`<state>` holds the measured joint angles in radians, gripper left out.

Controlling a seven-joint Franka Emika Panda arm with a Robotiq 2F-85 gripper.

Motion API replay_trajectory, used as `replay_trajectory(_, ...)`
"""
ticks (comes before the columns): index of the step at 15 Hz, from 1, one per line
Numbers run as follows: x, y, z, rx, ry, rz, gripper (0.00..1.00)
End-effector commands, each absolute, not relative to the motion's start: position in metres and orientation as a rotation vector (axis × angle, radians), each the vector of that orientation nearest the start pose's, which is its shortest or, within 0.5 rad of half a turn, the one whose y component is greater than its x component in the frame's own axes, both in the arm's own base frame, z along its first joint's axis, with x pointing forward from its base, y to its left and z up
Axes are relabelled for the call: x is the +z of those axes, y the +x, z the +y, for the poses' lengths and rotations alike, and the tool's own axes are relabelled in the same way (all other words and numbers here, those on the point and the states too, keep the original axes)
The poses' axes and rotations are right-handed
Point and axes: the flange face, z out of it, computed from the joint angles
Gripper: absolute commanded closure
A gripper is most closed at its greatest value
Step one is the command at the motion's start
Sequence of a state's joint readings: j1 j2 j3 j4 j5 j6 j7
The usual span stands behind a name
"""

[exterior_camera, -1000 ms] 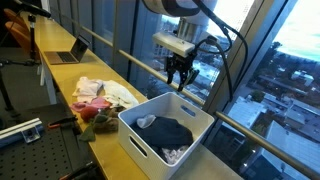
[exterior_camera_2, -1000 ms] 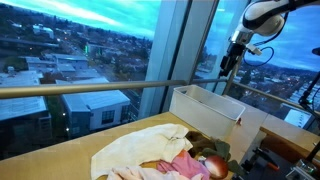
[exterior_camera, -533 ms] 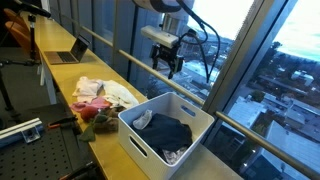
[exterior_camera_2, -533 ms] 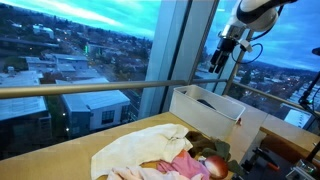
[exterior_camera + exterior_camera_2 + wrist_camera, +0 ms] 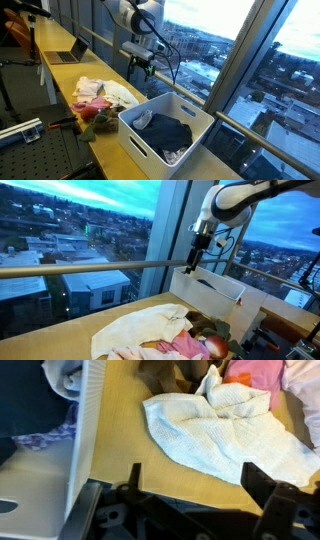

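My gripper [image 5: 140, 70] hangs open and empty in the air above the wooden counter, between the pile of clothes and the white bin [image 5: 140, 146]; an exterior view shows the gripper [image 5: 190, 265] beside the bin's [image 5: 205, 284] near corner. In the wrist view the open gripper [image 5: 200, 485] has bare counter between its fingers [image 5: 262, 484], with a white cloth [image 5: 215, 425] just beyond them. A pink garment [image 5: 255, 370] lies past the cloth. The bin's white wall [image 5: 88, 430] runs along the left, with dark clothes [image 5: 165, 132] inside.
The clothes pile [image 5: 100, 97] with white cloth [image 5: 135, 330], pink garment [image 5: 180, 345] and a red-green item [image 5: 213, 343] sits on the counter [image 5: 70, 75]. A laptop [image 5: 68, 52] stands farther along. A metal railing [image 5: 80, 270] and window glass run behind.
The arm has swung away from above the bin toward the clothes pile and come lower. The jaws went from partly open to fully open.
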<state>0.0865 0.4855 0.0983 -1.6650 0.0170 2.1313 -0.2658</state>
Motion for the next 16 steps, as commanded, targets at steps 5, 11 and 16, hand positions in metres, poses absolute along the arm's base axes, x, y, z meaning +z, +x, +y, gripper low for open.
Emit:
replay_trajectory(5,0.187,0.672,0.187,0.134,-3.006,-0.972,0.0)
replay_trajectory(11,0.132,0.676,0.232,0.195,-2.986,-1.155,0.0)
replay_trajectory(16,0.109,0.68,0.248,0.229,-2.97,-1.211,0.0)
